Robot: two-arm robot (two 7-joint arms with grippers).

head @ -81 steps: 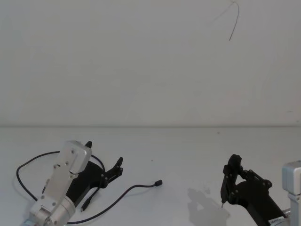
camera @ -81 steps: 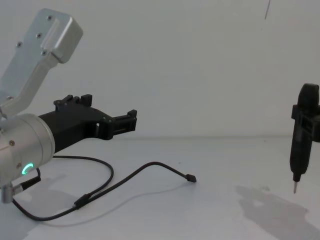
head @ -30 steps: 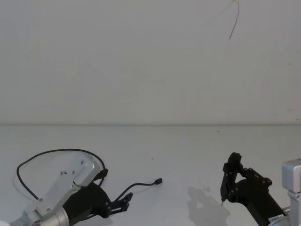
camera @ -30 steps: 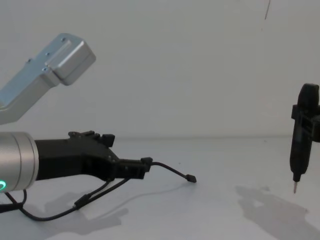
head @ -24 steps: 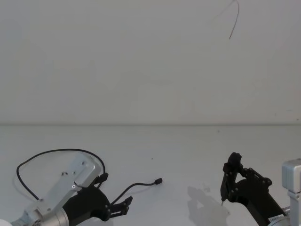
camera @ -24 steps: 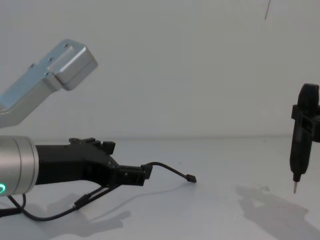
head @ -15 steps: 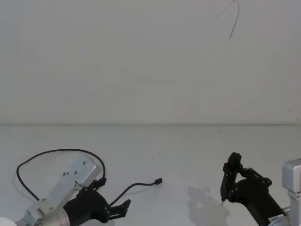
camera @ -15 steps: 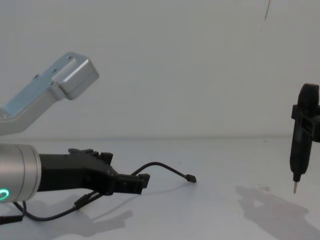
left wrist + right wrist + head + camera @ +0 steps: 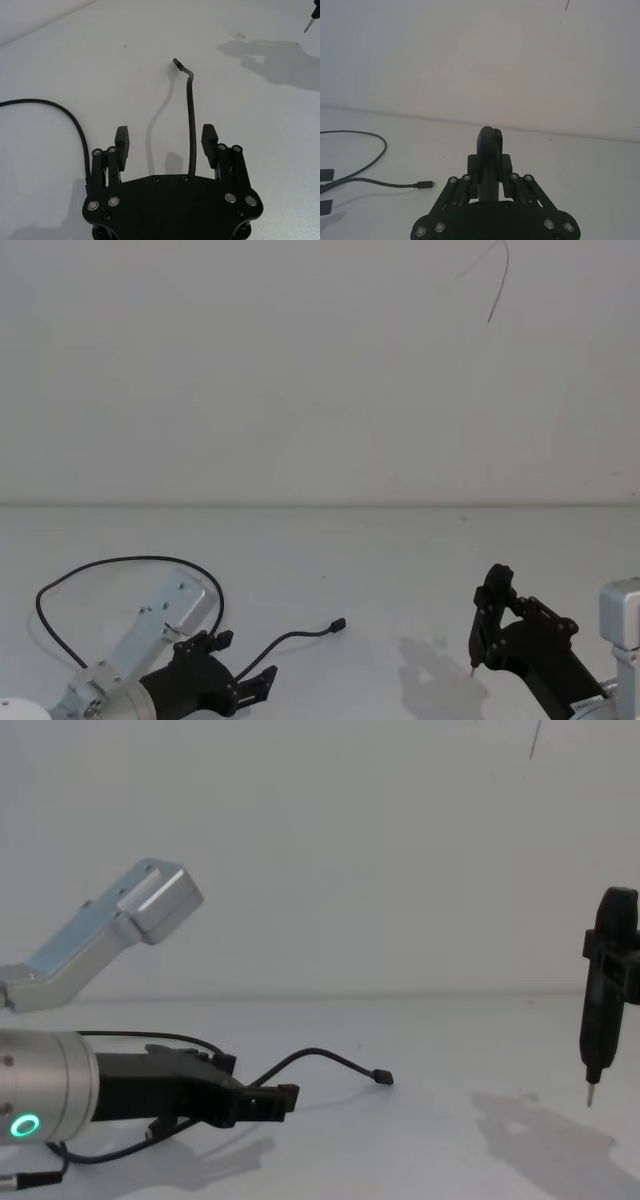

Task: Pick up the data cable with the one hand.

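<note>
Left gripper (image 9: pixel 165 134) has dropped to table (image 9: pixel 260 130) level vs approx 1 s ago, jaws spread, nothing held, w/ the data cable (image 9: pixel 190 115) on the table running btwn them, so closing looks next; right gripper (image 9: pixel 589 1092) hangs parked at right, closed on a black screwdriver-like tool.

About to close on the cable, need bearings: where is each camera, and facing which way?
Head: up high, facing forward and down at the table; left hand low left, right hand low right.
Chest: lower, looking across the table; left hand from left, right hand at right edge.
Left wrist: behind the open left hand, looking at the data cable between its fingers.
Right wrist: behind the right hand closed on the tool, facing the wall.
Shared: all four show the data cable.
</note>
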